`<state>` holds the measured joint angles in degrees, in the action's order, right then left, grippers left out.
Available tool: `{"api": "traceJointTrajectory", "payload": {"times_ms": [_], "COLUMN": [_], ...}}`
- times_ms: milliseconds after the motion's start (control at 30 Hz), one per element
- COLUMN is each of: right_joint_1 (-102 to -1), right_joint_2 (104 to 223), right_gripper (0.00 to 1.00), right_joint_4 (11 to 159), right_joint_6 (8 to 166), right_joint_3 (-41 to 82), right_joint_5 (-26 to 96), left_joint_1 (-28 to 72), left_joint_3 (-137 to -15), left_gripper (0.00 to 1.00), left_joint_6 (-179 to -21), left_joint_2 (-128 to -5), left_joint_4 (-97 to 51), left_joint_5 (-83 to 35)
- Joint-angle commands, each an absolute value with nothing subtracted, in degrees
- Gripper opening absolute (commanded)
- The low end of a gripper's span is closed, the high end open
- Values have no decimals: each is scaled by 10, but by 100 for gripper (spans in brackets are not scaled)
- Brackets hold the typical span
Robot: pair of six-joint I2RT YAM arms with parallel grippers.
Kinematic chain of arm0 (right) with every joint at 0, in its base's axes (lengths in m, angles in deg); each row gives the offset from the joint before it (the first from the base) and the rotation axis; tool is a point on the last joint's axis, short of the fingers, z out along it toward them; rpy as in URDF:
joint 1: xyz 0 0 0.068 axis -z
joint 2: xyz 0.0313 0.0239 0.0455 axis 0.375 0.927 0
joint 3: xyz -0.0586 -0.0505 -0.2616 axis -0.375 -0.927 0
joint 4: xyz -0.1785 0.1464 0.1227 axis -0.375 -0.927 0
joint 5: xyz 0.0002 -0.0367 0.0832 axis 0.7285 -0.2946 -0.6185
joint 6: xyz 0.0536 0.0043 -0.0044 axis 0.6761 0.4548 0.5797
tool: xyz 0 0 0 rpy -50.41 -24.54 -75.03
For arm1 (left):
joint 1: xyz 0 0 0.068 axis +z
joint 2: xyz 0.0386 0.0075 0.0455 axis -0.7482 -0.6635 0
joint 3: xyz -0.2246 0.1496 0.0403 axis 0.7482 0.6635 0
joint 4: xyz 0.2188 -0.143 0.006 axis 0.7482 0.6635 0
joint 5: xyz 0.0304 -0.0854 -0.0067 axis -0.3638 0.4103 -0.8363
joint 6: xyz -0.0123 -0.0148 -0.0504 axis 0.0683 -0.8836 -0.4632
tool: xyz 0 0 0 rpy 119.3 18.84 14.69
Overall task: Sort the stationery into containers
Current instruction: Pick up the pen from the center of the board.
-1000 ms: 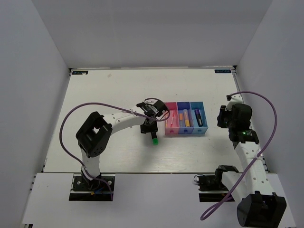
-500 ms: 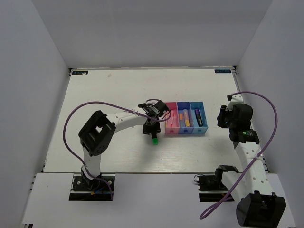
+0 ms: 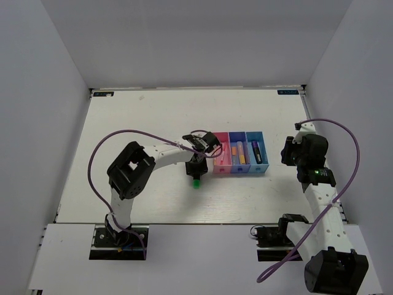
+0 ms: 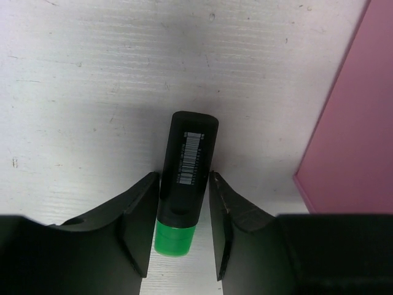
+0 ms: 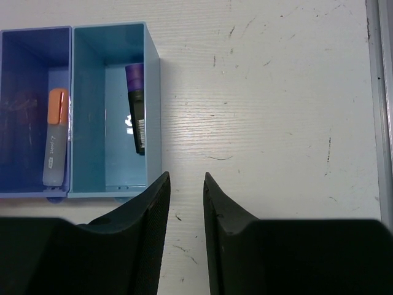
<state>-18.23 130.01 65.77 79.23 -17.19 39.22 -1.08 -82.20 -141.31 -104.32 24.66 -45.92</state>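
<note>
My left gripper [image 3: 196, 168] is closing on a black marker with a green cap [image 4: 187, 160], lying on the table just left of the pink bin [image 4: 350, 135]. The green cap [image 3: 195, 182] points toward the near edge. The three joined bins are pink [image 3: 221, 171], dark blue [image 3: 237, 171] and light blue [image 3: 258, 170]. A purple-capped black marker [image 5: 136, 104] lies in the light blue bin [image 5: 104, 153]. A grey-orange marker [image 5: 55, 141] lies in the dark blue bin [image 5: 18, 123]. My right gripper [image 5: 186, 178] is empty, with a narrow gap between its jaws, to the right of the bins.
White walls stand close on the left, right and back of the white table [image 3: 153, 117]. The table's right edge strip [image 5: 384, 92] runs just beyond the right gripper. Purple cables loop over both arms.
My left gripper has moved down slightly around the green-capped marker. The right arm has not moved.
</note>
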Motion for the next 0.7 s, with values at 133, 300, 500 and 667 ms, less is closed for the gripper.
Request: {"api": "traceJointTrajectory", "payload": {"times_ms": [133,300,500,667], "right_joint_1": [-176,-173,-173,-172], "right_joint_2": [1288,1286,1284,1286], "right_gripper": [32,32,45,0], "right_joint_4": [663,661,661,658], "right_joint_6": [797,797,796,785], "right_joint_3": [-162,-163,-163,-163], "right_joint_5": [383,380,362,346], "left_joint_1": [-18,-27,-55,-68], "left_joint_3": [-775,-784,-815,-887], "left_gripper": [30,4,0,0], "left_joint_6": [-1401,-1371,-1325,-1319], "left_joint_2": [-1064,-1049,-913,-916], "left_joint_4": [268,301,266,139], "left_joint_5": [-466,-490,-491,-401]}}
